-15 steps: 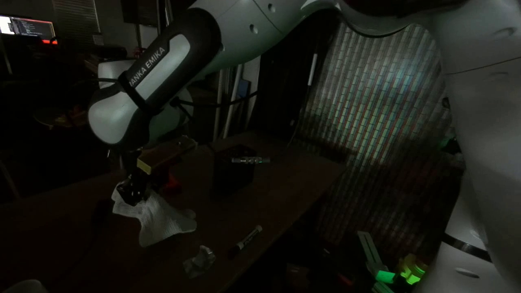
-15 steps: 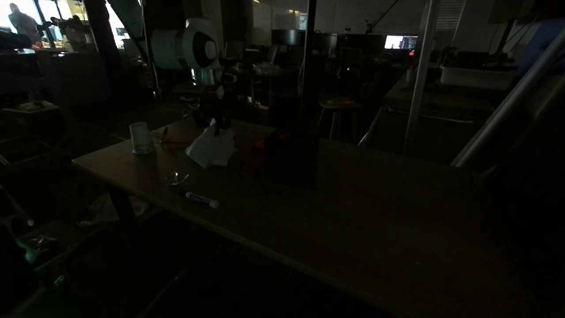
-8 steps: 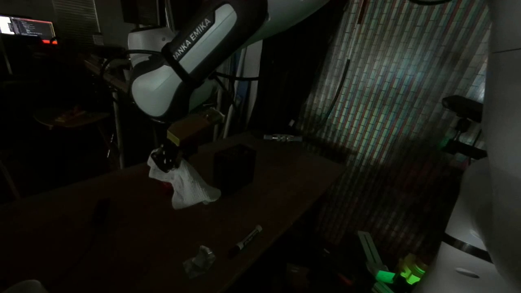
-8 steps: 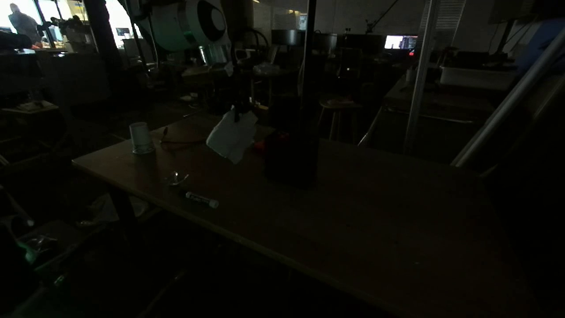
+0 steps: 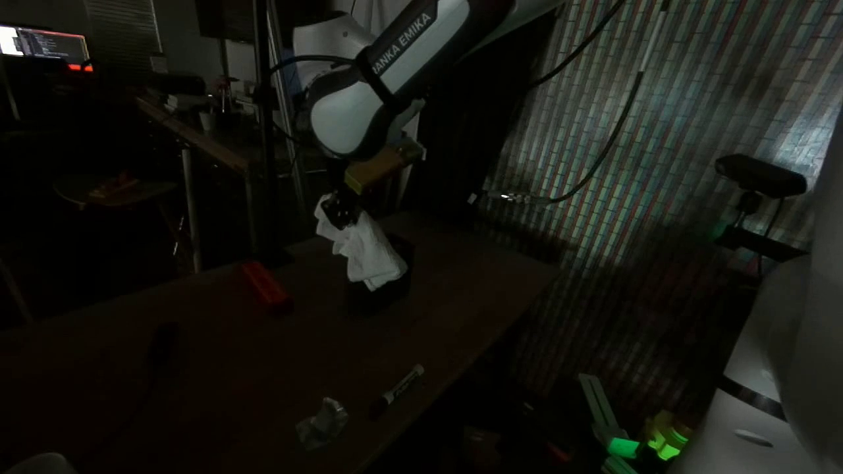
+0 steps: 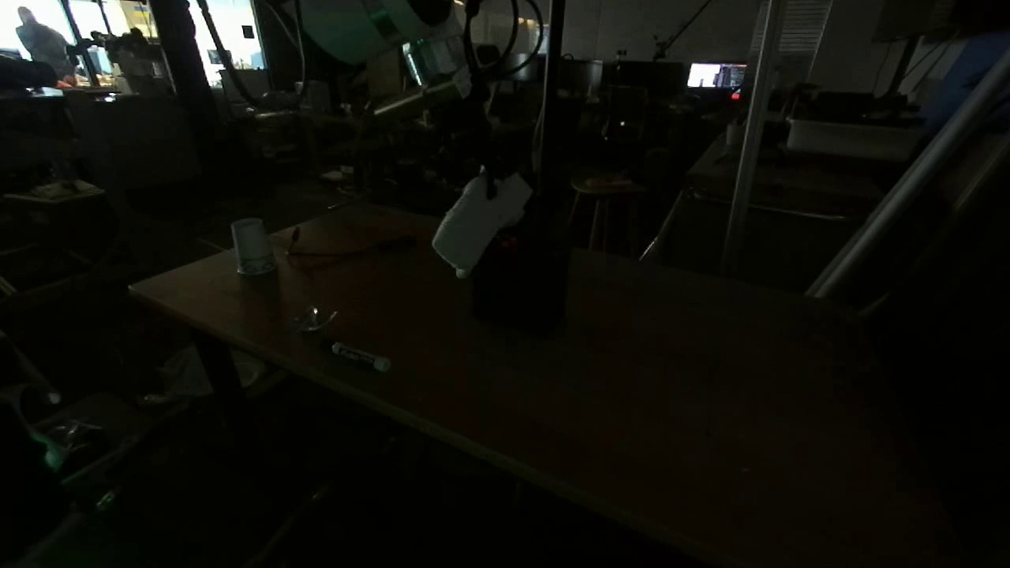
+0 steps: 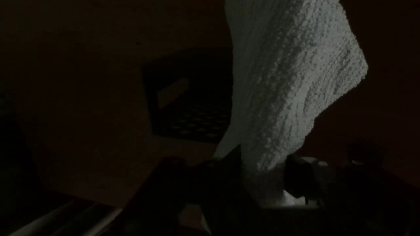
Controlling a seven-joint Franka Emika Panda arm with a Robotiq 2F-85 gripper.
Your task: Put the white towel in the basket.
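In poor light, we are finding the gripper holding a bunch of the white towel pinched between its fingers, the rest of the cloth hanging loose below. We are locating the towel in the air at the black basket: in both exterior views it is overlapping the basket's outline, and in the wrist view it is hiding part of it. Whether cloth and rim are touching, we are not able to tell.

We are judging the carry nearly complete, with release pending. Placement is being rated our chief concern: in an exterior view a lower corner of the towel is hanging beyond the basket's side, so we are expecting a drop from here to leave cloth draped over the wall or lying on the table. Secondly, we are listing the loose edge as a snag hazard; if it is catching the rim on the way in, it may be dragging or tipping the basket. Thirdly, with cloth and darkness masking the opening, we are anticipating a misjudged centre. Lastly, we are allowing for nubbly fabric clinging to a finger at release.
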